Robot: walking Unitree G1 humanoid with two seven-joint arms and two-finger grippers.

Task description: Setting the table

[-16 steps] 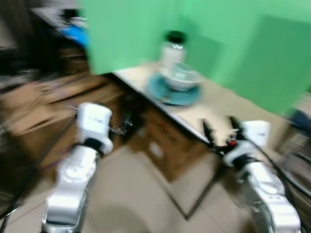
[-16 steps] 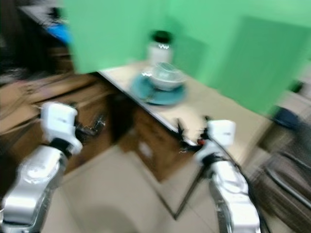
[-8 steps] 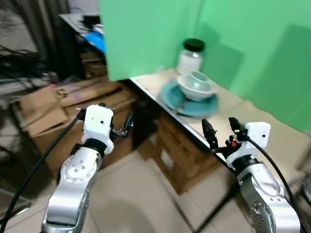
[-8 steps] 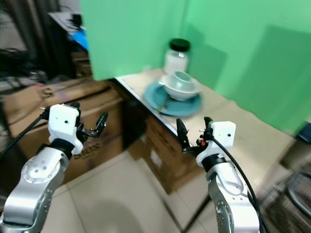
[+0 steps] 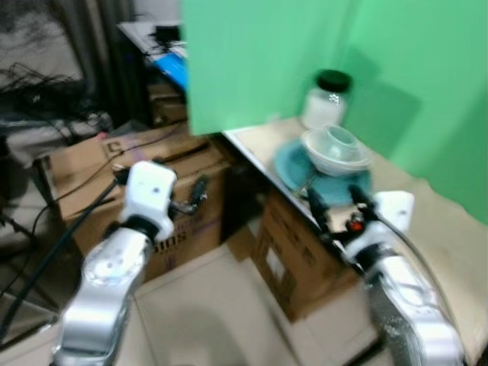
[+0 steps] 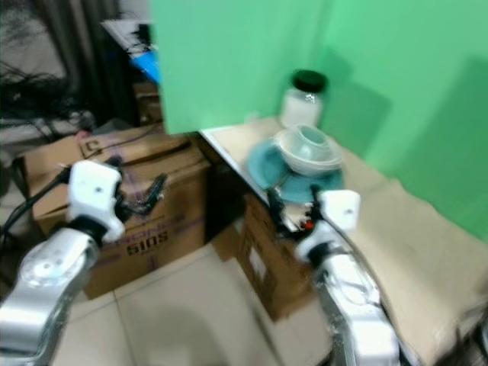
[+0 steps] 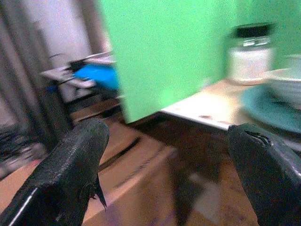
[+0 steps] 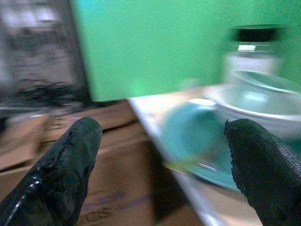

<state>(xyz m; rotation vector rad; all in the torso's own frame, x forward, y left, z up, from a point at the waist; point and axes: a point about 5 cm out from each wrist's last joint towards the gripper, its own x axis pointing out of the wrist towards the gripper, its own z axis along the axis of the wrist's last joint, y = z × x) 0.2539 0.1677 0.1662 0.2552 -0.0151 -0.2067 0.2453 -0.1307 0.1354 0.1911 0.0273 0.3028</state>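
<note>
Green backdrop panels stand behind the table. Cardboard boxes sit on the tiled floor — one under the table edge. Dark cables lie beyond — alongside a blue item.

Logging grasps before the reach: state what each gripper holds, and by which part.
Nothing is held. The left gripper and right gripper are both open and empty, short of the bowl and plate.
</note>
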